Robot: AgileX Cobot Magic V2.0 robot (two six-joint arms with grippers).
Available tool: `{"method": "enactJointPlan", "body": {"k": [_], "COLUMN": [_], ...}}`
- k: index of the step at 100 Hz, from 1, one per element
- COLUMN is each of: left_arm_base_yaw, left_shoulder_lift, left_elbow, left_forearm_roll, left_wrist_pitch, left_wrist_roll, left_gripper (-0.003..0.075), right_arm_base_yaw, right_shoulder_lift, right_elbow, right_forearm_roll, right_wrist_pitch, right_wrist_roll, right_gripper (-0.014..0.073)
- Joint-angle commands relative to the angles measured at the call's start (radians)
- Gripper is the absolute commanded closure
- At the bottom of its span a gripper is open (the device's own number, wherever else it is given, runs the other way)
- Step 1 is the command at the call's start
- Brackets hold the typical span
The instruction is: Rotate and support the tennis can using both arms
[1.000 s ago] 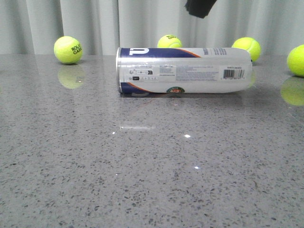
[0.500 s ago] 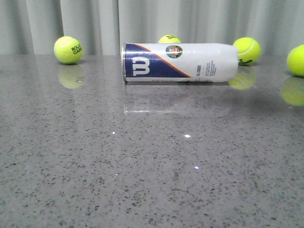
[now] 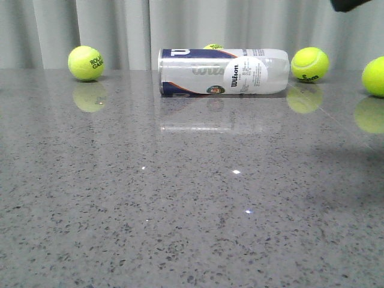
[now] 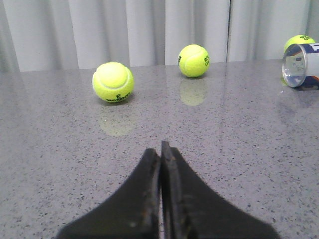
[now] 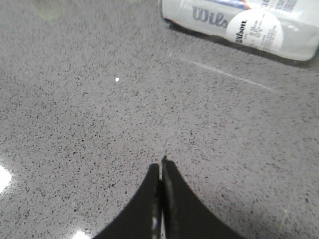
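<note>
The tennis can (image 3: pixel 223 72) lies on its side near the back of the grey table, its white Wilson sticker facing the front camera. Neither gripper touches it. My left gripper (image 4: pixel 160 148) is shut and empty, low over the table; the can's open round end (image 4: pixel 301 65) shows far off at that view's edge. My right gripper (image 5: pixel 160 165) is also shut and empty, and the can (image 5: pixel 244 22) lies well beyond its tips. In the front view only a dark bit of the right arm (image 3: pixel 351 5) shows, at the top right corner.
Yellow-green tennis balls sit along the back of the table: one at the left (image 3: pixel 86 63), one just right of the can (image 3: pixel 309 64), one at the right edge (image 3: pixel 375 76), one behind the can (image 3: pixel 211 46). Grey curtains hang behind.
The can has rolled away toward the back, turning from barcode side to logo side to the white sticker. The dark arm part moved from top middle to the top right corner.
</note>
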Motion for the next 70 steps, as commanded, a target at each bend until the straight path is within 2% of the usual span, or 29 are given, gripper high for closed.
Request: {"method": "enactJointPlan", "body": {"k": [1, 16, 37, 54, 70], "left_arm_base_yaw": [0.002, 0.002, 0.002, 0.002, 0.002], "left_shoulder_lift": [-0.025, -0.025, -0.025, -0.019, 0.029], "left_elbow": [0.043, 0.043, 0.025, -0.04, -0.154], "left_forearm_roll": [-0.011, -0.011, -0.011, -0.011, -0.011], "left_wrist_pitch": [-0.113, -0.176, -0.208, -0.144, -0.022], "left_wrist_roll": [-0.003, -0.003, -0.003, -0.003, -0.003], "left_gripper": [0.0739, 0.0739, 0.0739, 0.0739, 0.0739], "right_arm_base_yaw": [-0.001, -0.001, -0.001, -0.001, -0.001], "right_shoulder_lift": [-0.131, -0.361, -0.628, -0.789, -0.838], "right_elbow": [0.077, 0.233, 0.358, 0.4, 0.403], "right_forearm_roll": [0.016, -0.005, -0.022, -0.022, -0.022], "right_wrist_pitch": [-0.164, -0.252, -0.237, -0.2, -0.193], "right_wrist_roll": [-0.001, -0.005, -0.005, -0.005, -0.005], "right_gripper": [0.0654, 0.0654, 0.0654, 0.0654, 0.0654]}}
